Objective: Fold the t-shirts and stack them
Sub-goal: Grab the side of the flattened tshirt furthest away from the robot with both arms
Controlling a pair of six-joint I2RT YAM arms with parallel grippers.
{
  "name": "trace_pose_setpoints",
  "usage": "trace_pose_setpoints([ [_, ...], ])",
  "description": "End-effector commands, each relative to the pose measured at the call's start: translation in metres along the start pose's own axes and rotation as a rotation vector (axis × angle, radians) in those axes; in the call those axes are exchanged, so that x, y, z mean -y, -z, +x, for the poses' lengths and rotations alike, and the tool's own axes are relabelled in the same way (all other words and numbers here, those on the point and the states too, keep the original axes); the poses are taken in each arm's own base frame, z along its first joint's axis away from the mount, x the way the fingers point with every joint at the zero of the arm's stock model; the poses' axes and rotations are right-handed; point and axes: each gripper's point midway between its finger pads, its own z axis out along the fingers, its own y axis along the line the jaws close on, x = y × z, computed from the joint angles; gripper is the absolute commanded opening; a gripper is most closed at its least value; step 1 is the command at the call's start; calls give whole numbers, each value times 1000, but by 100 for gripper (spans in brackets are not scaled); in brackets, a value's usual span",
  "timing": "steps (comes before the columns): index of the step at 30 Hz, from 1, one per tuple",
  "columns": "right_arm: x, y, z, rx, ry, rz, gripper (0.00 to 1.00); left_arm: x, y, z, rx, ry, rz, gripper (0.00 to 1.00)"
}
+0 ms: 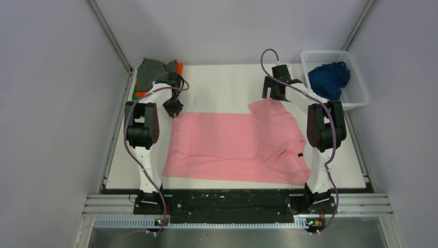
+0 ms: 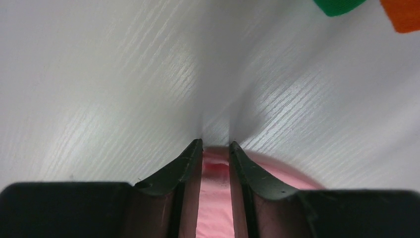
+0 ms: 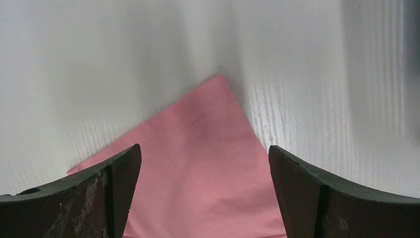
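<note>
A light pink t-shirt (image 1: 232,144) lies spread on the white table (image 1: 222,82), its dark neck label at the near right. My left gripper (image 1: 173,108) is at the shirt's far left corner. In the left wrist view the gripper (image 2: 215,147) is nearly closed, with pink cloth (image 2: 215,198) between the jaws. My right gripper (image 1: 272,95) hovers over the folded far right corner. In the right wrist view it (image 3: 203,147) is wide open, with the pink corner (image 3: 208,129) lying flat beneath and between the jaws.
Folded grey (image 1: 152,70), orange (image 1: 179,67) and green (image 1: 135,94) tees sit at the far left corner; green (image 2: 339,5) and orange (image 2: 403,15) also show in the left wrist view. A white lattice basket (image 1: 356,88) at the far right holds a dark blue tee (image 1: 328,77).
</note>
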Motion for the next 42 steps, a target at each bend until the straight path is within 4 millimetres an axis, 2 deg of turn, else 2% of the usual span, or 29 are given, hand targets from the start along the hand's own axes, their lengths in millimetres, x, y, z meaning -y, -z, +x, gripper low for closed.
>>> trace_pose_setpoints([
  [1, -2, -2, -22, 40, 13, 26, 97, -12, -5, 21, -72, -35, -55, 31],
  [3, -6, -7, -22, 37, 25, 30, 97, -5, -6, 22, -80, -35, -32, 23],
  [5, -9, -12, -24, 42, 32, 36, 97, 2, -6, 23, -92, -33, -6, 2],
  [6, -10, -14, -25, 43, 35, 37, 96, 7, -6, 22, -95, -36, 15, 0],
  [10, -22, -29, -28, 40, 37, 21, 91, 24, 7, 10, -62, -37, 101, 0],
  [13, -31, -38, -29, 46, 37, 19, 87, 28, 26, -6, -1, -30, 140, 0],
  [16, -35, -49, -23, 35, 30, 31, 81, 27, 41, -14, 40, -27, 171, 0],
  [21, -32, -58, -1, -14, 25, 57, 61, 24, 52, -9, 63, -32, 227, 0],
  [26, -18, -43, 11, -23, 18, 105, 42, 18, 58, 3, 58, -35, 265, 0],
  [28, -14, -33, 11, -1, 11, 114, 25, 16, 62, 6, 60, -37, 276, 0],
  [31, -18, -17, -3, 59, 6, 79, 1, 13, 69, 7, 77, -42, 293, 0],
  [37, -31, 22, -31, 186, 40, -12, 0, 10, 76, 7, 95, -47, 314, 0],
  [42, -32, 63, -22, 221, 65, -76, 0, 7, 84, 11, 105, -49, 344, 0],
])
